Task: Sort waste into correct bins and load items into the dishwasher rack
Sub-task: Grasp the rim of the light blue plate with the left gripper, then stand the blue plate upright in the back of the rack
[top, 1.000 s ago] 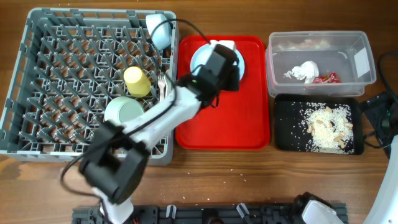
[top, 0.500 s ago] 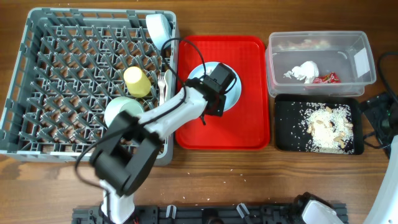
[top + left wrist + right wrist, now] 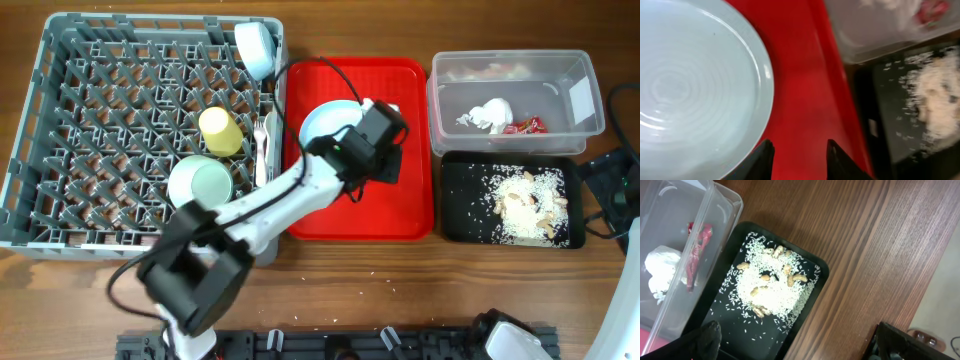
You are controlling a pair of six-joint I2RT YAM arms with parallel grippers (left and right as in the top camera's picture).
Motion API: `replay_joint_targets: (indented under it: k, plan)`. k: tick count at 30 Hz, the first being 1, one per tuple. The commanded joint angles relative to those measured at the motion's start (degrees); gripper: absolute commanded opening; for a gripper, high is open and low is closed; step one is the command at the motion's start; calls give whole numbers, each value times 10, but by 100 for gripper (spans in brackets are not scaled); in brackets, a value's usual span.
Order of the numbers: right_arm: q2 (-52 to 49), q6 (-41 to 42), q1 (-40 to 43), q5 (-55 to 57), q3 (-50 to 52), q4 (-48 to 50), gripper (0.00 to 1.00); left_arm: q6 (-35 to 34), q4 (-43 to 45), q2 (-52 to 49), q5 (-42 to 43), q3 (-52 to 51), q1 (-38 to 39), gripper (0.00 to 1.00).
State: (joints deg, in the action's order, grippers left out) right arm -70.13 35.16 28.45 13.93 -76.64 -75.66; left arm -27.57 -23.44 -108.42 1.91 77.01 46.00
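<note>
The left tool [image 3: 799, 149] hung part-open and empty just right of the pale blue plate [image 3: 690, 85], which lay flat on the red tray [image 3: 800, 75] mid-frame. Closing there risked missing the rim or shoving the plate.

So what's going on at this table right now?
The left pincer is open over the flat red serving tray, beside the pale blue plate, holding nothing. A small yellow cup, a pale blue cup and a pale green bowl sit in the grey plastic dishwasher rack. The crumpled white napkin lies in the clear plastic tub, rice scraps in the black tray. The right pincer is open and empty.
</note>
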Motion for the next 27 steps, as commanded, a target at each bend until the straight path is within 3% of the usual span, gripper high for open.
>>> replay_joint_targets:
  k: [1, 8, 9, 11, 12, 15, 19, 22, 24, 27]
  plan:
    - [1, 9, 1, -1, -5, 1, 100, 1, 46, -62, -65, -2, 9, 37]
    - [1, 9, 1, -1, -5, 1, 100, 3, 104, -154, -110, -2, 10, 35]
    - [1, 9, 1, -1, -5, 1, 100, 3, 104, -166, -110, -2, 10, 32]
    - [1, 9, 1, -1, -5, 1, 100, 3, 103, -172, -110, -2, 11, 4]
    - [1, 9, 1, -1, -5, 1, 100, 4, 105, -166, -111, -1, 11, 4]
    - [1, 9, 1, -1, -5, 1, 100, 49, 80, -88, -112, 31, 9, 4]
    - [1, 9, 1, -1, -5, 0, 100, 49, -82, 128, -103, 142, -1, 4]
    - [1, 9, 1, -1, -5, 1, 100, 49, -141, 228, -27, 168, -50, 4]
    - [1, 9, 1, -1, -5, 1, 100, 48, -183, 288, 100, 168, -148, 4]
    - [1, 9, 1, -1, -5, 1, 100, 46, -209, 292, 325, 167, -303, 4]
